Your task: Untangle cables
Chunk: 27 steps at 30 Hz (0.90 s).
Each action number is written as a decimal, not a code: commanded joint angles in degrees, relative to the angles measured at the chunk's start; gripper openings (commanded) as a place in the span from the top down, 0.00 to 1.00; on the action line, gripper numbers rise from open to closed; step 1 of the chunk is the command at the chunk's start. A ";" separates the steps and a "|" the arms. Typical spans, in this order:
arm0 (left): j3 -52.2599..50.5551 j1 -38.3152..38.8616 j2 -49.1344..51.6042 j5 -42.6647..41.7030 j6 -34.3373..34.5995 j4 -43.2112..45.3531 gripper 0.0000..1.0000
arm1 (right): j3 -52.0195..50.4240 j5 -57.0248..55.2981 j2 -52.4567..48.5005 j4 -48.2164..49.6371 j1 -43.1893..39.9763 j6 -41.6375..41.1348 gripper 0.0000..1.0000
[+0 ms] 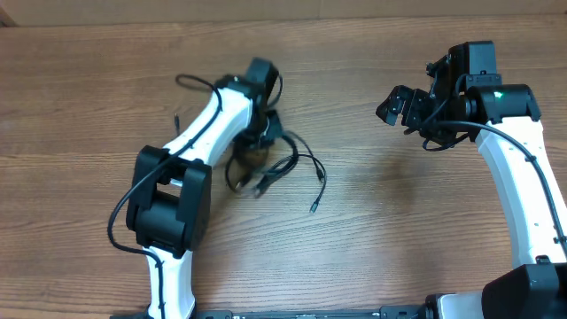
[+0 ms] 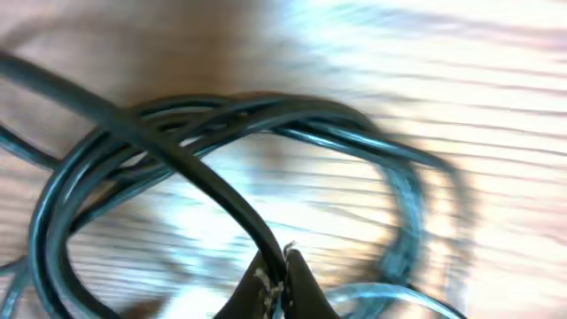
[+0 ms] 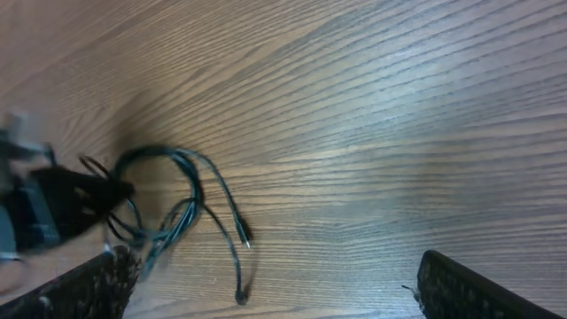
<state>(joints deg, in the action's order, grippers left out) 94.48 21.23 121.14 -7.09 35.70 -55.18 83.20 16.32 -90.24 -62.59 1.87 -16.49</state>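
Observation:
The cables (image 1: 288,164) lie as a loose black tangle on the wooden table, with two plug ends (image 1: 314,207) trailing to the right. My left gripper (image 1: 257,152) is down on the tangle. In the left wrist view it (image 2: 283,268) is shut on one black strand (image 2: 190,164) that crosses over a coil of several loops (image 2: 266,115). My right gripper (image 1: 395,105) hangs open well to the right of the cables, holding nothing. In the right wrist view its fingers (image 3: 456,285) stand wide apart, and the cables (image 3: 182,208) and the plug ends (image 3: 246,239) lie far to the left.
Bare wooden tabletop (image 1: 372,230) lies between the two arms. The left arm's white link (image 1: 208,124) reaches diagonally over the table to the tangle. Its dark wrist shows blurred at the left edge of the right wrist view.

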 commanded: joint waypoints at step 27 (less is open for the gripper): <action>16.59 -0.33 -0.83 0.68 -25.33 -17.62 0.71 | 1.42 0.31 0.20 0.31 -0.28 0.00 0.00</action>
<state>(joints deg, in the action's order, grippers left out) 110.32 20.97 121.10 -8.36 13.41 -72.60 83.20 16.32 -90.24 -62.57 1.87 -16.45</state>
